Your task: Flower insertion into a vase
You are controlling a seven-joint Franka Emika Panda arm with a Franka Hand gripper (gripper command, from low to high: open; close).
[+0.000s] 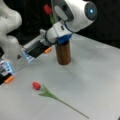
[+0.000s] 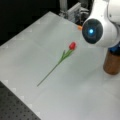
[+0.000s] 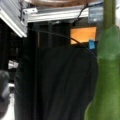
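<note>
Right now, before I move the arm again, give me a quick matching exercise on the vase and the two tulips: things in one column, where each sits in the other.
Things:
1. vase
2. tulip on the table
3. tulip above the vase
4. gripper

Places:
A. lying flat, apart from the vase
B. red head up behind the arm
C. upright under the arm's wrist
D. hidden by the arm over the vase

Pairs: 1-C, 2-A, 3-B, 4-D
</note>
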